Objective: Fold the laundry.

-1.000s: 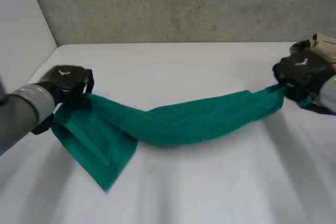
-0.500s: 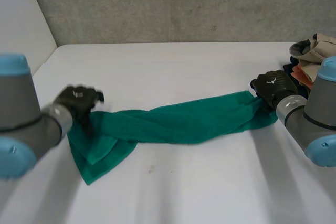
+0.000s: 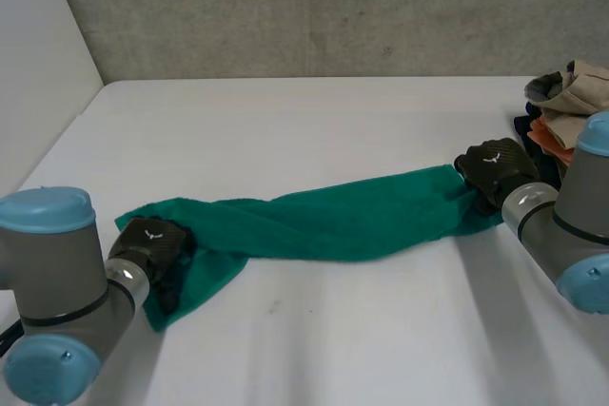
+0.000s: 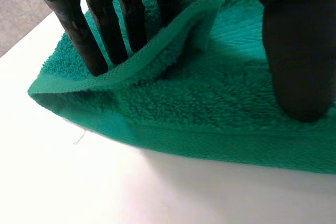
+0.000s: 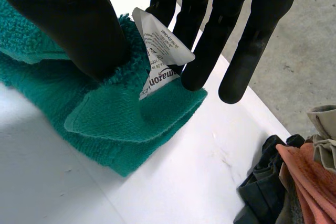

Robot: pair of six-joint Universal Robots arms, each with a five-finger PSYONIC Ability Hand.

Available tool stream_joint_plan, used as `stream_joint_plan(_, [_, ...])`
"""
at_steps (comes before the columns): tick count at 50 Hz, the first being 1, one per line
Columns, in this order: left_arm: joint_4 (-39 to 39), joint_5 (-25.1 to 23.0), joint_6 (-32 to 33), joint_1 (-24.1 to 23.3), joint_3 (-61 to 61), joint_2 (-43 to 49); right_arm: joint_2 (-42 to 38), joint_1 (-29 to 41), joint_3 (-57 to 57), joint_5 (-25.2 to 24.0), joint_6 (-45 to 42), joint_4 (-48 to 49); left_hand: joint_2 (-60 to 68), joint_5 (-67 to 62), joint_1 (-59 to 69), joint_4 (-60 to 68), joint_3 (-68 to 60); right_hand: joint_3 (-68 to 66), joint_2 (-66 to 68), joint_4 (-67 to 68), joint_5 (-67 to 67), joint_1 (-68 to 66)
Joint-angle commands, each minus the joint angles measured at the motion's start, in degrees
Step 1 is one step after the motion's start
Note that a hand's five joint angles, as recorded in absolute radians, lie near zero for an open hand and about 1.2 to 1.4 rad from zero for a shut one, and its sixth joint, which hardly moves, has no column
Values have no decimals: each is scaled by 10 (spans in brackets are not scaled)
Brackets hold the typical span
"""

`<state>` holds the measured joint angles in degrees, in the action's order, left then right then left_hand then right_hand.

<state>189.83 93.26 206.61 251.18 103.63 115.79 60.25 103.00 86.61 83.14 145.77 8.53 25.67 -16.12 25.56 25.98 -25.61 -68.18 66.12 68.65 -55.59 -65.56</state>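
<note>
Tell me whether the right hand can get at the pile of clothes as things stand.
Probably yes: the pile of clothes lies close beside the right hand, nothing between them. But that hand pinches the end of the green towel and would have to let go first.

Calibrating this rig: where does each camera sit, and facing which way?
Head view: behind, between the arms, looking down at the white table; both arms, left hand and right hand on the green towel's ends.
Left wrist view: on that wrist, along the palm; its open fingers touch towel.
Right wrist view: likewise, toward the label and clothes pile.
Head and right wrist share the pile.
</note>
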Motion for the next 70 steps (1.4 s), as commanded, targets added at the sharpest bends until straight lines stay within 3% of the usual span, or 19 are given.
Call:
stream_joint_plan(1, [1,-9,14,9,-12,4,-4,3,7,-4,-8,3,78,-73,79,74,-78,-118,139,114,-144,-144])
stream_joint_plan(15, [6,-26,13,11,-26,-11,-13,9,11,-4,-23,6,131,-127,132,128,-132,-118,139,114,-144,-144])
stream_joint_plan(30, [12,-38,48,21,-75,36,-16,12,12,-3,-24,7,165,-160,166,162,-166,-118,139,114,-144,-144])
stream_joint_plan(33, [14,-39,56,25,-91,48,-16,10,11,-3,-24,9,225,-221,226,222,-226,-118,139,114,-144,-144])
stream_joint_plan(39, [16,-45,54,29,-125,54,-11,4,9,-2,-24,9,510,-505,511,506,-510,-118,139,114,-144,-144])
stream_joint_plan(45, [11,-47,31,33,-157,33,4,-1,0,-2,-24,2,543,-539,544,540,-544,-118,139,114,-144,-144])
stream_joint_plan(49, [-9,-48,5,43,-172,-12,33,-10,-22,-4,-31,-32,543,-539,544,540,-544,-118,139,114,-144,-144])
stream_joint_plan(56, [-122,-56,-59,69,-192,-156,136,-55,-108,-12,-83,-205,543,-539,544,540,-544,-118,139,114,-144,-144])
stream_joint_plan(63, [-235,-105,-139,117,-236,-304,214,-108,-245,-79,-113,-373,543,-539,544,540,-544,-118,139,114,-144,-144])
stream_joint_plan(67, [-293,-133,-192,149,-251,-297,198,-123,-284,-120,-117,-450,543,-539,544,540,-544,-118,139,114,-144,-144])
stream_joint_plan(70, [-315,-136,-201,153,-254,-262,170,-120,-285,-124,-126,-461,543,-539,544,540,-544,-118,139,114,-144,-144])
